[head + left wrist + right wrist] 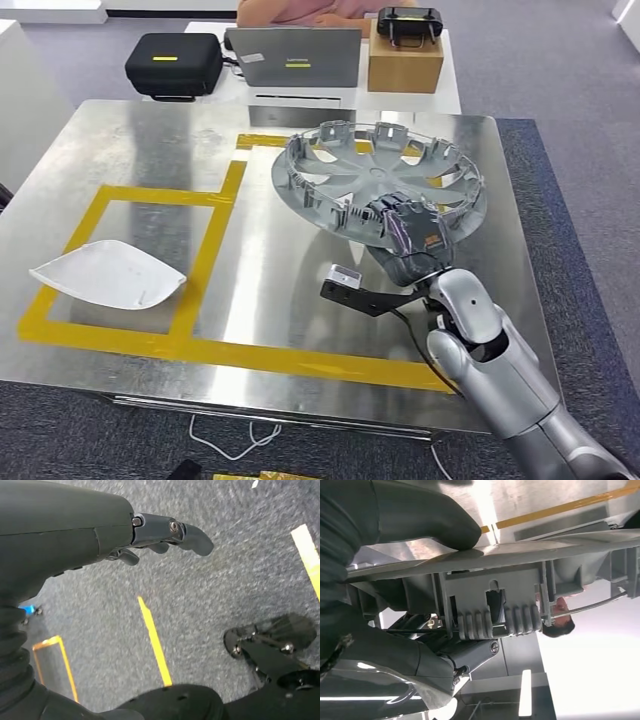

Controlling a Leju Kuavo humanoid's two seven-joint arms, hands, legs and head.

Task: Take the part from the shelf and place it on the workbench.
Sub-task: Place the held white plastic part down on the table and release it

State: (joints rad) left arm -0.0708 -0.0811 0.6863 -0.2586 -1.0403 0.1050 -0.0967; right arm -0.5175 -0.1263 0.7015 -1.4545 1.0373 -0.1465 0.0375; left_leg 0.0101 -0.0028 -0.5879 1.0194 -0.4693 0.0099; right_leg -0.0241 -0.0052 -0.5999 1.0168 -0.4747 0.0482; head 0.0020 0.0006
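A round grey wheel cover (377, 178) hovers tilted over the right half of the steel workbench (249, 260), inner ribbed side up. My right hand (404, 228) grips its near rim, thumb under the rim and fingers over the inside. Up close, the right wrist view has the thumb (429, 522) pressed against the cover's edge (497, 555) and the darker fingers (444, 652) wrapped on the ribbed side. My left hand (166, 532) hangs over grey carpet with its fingers stretched out, holding nothing.
Yellow tape (219, 195) marks rectangles on the workbench; a white curved panel (109, 273) lies in the left one. Behind the bench stand a black case (173, 62), a laptop (294, 57) and a cardboard box (405, 65). A person (302, 10) sits there.
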